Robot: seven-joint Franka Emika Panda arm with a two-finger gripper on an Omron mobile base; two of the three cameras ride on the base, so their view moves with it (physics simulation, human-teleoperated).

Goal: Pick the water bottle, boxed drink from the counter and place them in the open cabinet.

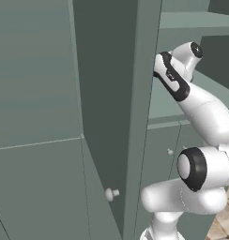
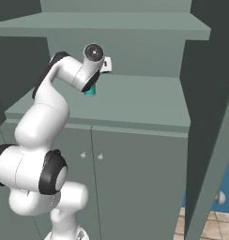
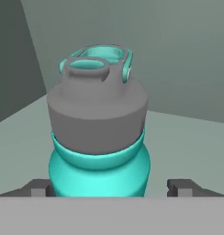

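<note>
tall grey-green open cabinet [image 2: 135,103]: shelf takes load | white Franka arm: reaches in over shelf | slim teal water bottle [image 3: 99,137]: upright on shelf, between the fingertips | gripper [image 3: 111,187]: jaws spread, right tip off bottle | step: release; back straight out, don't clip the cap

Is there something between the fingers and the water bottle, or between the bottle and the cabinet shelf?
Nothing visible. In the hand view the water bottle stands upright on the shelf of the open cabinet, with the gripper open around it and a gap beside the right finger only.
</note>
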